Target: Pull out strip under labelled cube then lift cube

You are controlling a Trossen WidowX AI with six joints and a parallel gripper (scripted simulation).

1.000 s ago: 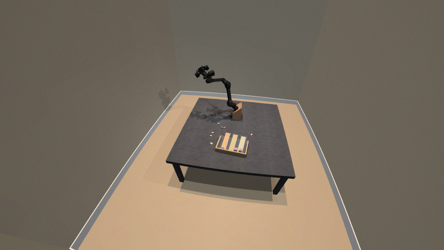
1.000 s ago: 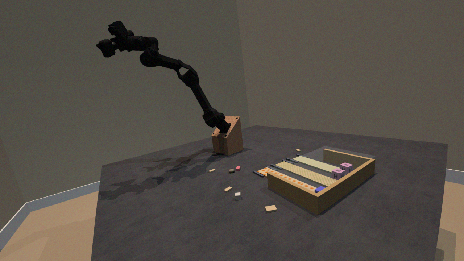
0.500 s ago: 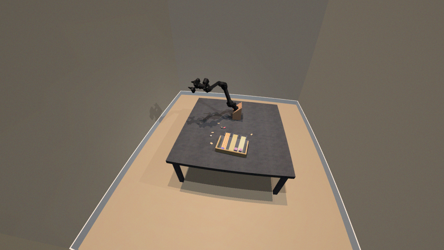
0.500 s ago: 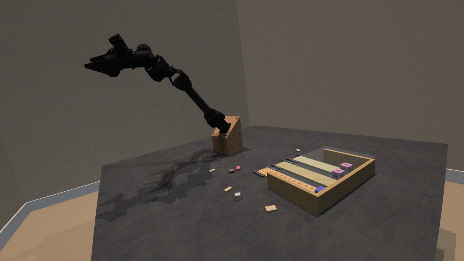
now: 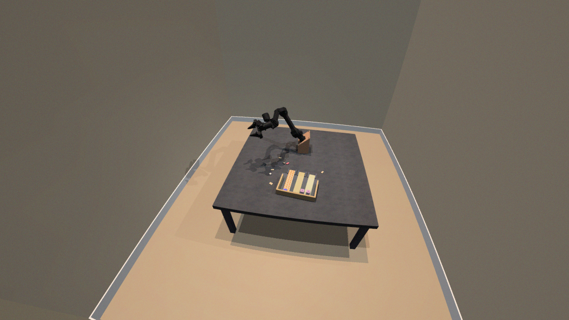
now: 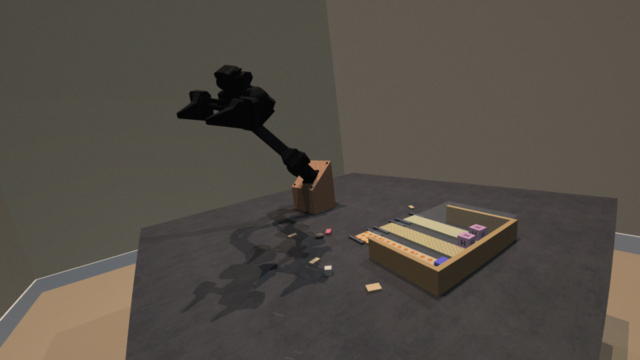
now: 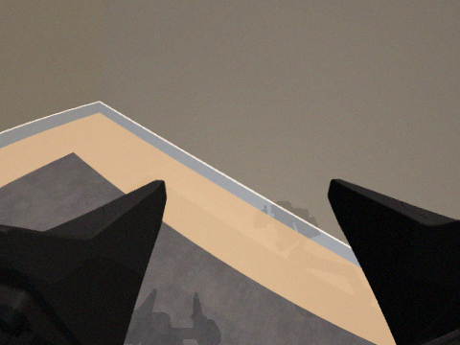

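Two pink cubes show at the near wall of the wooden tray (image 5: 296, 196) (image 6: 478, 259); in the exterior view both bear an H. The farther pink cube (image 5: 307, 191) (image 6: 477, 230) is at the end of the pale yellow strip (image 5: 310, 183) (image 6: 436, 225). The other pink cube (image 5: 302, 190) (image 6: 466, 239) is beside it, towards the tan patterned strip (image 5: 298, 182) (image 6: 416, 237); what lies under it is hidden. An orange-dotted strip (image 5: 289, 180) (image 6: 393, 243) has a blue block (image 5: 285, 189) (image 6: 441, 260) at its end. My gripper (image 5: 250, 131) (image 6: 192, 119) (image 7: 249, 188) is open and empty, high above the table, away from the tray.
The arm stands on a wooden base (image 5: 303, 148) (image 6: 327, 192). Small loose pieces lie between base and tray, including a white cube (image 6: 328, 270), a red block (image 6: 328, 232), a dark stone (image 6: 319, 235) and a tan block (image 6: 373, 287). Dark bars run beside the strips' outer ends.
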